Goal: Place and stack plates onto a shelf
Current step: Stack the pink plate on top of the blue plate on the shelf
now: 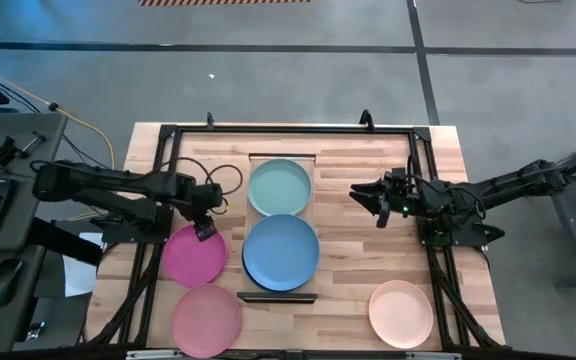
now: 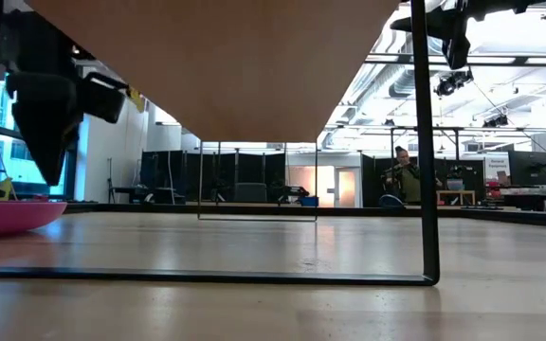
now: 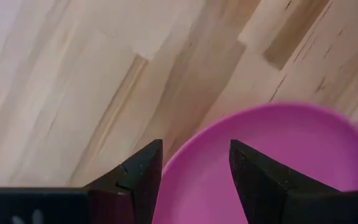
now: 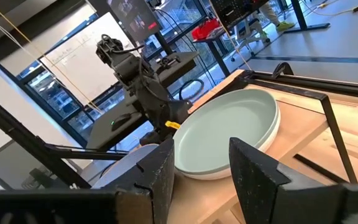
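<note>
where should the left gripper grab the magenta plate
Grip the magenta plate by its raised rim, since it lies flat on the tabletop and is too wide to span. The edge nearest the shelf seems best: the left gripper hangs over it with fingers open, so it could come straight down, one finger inside the rim and one outside.

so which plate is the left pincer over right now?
The magenta plate, left of the shelf. The open left pincer hovers over its rim; the pink plate lies nearer the table's front edge, clear of it.
</note>
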You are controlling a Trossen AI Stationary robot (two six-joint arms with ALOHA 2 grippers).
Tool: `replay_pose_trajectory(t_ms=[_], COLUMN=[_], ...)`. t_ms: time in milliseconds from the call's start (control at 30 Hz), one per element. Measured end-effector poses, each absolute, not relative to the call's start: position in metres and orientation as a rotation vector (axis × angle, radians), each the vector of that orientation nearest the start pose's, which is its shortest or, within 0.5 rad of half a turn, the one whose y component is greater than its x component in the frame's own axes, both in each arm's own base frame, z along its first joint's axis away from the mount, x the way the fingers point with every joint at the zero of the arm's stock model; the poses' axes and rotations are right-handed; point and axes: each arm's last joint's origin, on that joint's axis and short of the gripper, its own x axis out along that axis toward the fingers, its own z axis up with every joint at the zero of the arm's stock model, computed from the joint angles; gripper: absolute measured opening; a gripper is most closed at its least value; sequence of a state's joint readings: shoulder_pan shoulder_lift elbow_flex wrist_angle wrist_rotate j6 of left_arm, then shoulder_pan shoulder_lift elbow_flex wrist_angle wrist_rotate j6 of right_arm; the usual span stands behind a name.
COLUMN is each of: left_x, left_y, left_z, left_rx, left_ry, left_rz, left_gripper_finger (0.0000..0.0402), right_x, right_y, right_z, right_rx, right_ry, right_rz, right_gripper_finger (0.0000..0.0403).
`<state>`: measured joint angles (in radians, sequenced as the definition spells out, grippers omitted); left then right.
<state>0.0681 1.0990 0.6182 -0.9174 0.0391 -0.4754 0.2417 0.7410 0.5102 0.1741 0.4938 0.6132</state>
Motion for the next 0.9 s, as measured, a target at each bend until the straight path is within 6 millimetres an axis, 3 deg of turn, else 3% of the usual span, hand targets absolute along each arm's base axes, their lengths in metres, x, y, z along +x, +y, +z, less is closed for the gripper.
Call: replay_pose_trajectory(t_ms=[167,700,900], left_x=[0.168,0.183,0.186], left_y=[0.01,0.01,0.01], left_z=[0.172,0.148,0.147], left_rx=[-0.381,-0.376,-0.389], left_ry=[1.45,1.547,1.52], left_rz=[0.297,0.267,0.259], left_gripper_finger=[0.0175,0.0174,0.013], right_x=[0.169,0.169,0.169], right_y=[0.027,0.028,0.028], right_z=[0.279,0.277,0.277], right_rx=[0.59,0.6,0.599], right_ry=[-0.026,-0.014,-0.012], right_rz=[-0.26,-0.264,-0.265], right_gripper_finger=[0.0135,0.0135,0.0135])
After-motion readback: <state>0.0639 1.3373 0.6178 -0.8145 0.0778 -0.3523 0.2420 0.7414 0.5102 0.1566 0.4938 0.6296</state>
